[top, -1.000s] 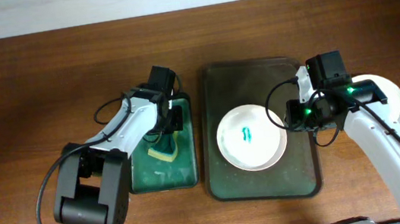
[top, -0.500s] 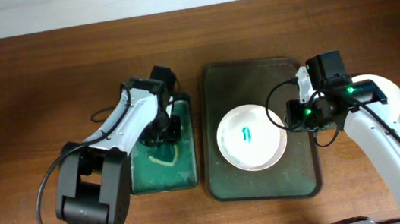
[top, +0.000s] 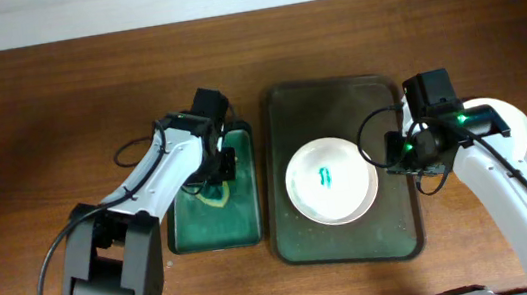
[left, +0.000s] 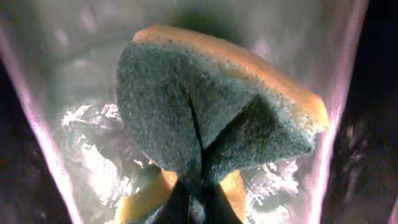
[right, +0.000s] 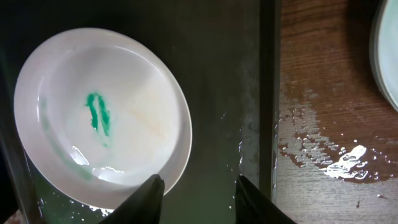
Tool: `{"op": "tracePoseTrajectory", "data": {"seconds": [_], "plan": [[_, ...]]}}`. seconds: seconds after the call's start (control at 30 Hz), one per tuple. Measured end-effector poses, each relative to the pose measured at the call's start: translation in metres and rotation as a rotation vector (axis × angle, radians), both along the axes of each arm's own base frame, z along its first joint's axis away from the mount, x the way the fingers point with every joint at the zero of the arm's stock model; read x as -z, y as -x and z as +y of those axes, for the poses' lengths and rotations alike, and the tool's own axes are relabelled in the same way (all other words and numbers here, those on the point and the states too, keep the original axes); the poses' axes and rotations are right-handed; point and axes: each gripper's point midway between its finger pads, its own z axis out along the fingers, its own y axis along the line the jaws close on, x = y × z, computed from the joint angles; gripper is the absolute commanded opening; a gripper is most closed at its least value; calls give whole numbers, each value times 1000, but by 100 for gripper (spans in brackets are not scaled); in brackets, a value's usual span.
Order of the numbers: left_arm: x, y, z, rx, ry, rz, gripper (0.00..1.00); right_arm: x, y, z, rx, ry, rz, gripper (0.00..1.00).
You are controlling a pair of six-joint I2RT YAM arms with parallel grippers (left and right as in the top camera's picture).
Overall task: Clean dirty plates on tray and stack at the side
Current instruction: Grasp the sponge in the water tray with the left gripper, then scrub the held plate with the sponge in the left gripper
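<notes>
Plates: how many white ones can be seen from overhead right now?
2. One plate, teal-smeared, lies on the dark tray; the second plate sits on the table right of it, partly hidden by the right arm. Others could be stacked underneath, unseen.

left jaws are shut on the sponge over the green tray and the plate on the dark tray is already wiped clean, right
Not clean: the right wrist view shows a teal-green smear in the middle of the plate on the dark tray. The rest stands: the left jaws are shut on the sponge over the green tray.
</notes>
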Motion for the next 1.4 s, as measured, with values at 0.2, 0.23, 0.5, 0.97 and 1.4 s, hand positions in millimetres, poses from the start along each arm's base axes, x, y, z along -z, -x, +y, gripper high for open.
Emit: {"op": "tracePoseTrajectory", "data": {"seconds": [0.2, 0.23, 0.5, 0.97, 1.4], "plan": [[-5, 19, 3, -44, -10, 96, 0, 27, -6, 13, -109, -47, 69, 37], [-17, 12, 0, -44, -1, 83, 0, 34, -8, 17, -127, -66, 82, 37], [-108, -44, -63, 27, 263, -180, 0, 93, -17, 30, -161, -133, 203, 21], [-11, 17, -204, 179, 389, 66, 0, 110, -15, 32, -158, -173, 252, 4], [14, 25, -189, 156, 142, 65, 0, 109, -14, 33, -158, -183, 259, 4]]}}
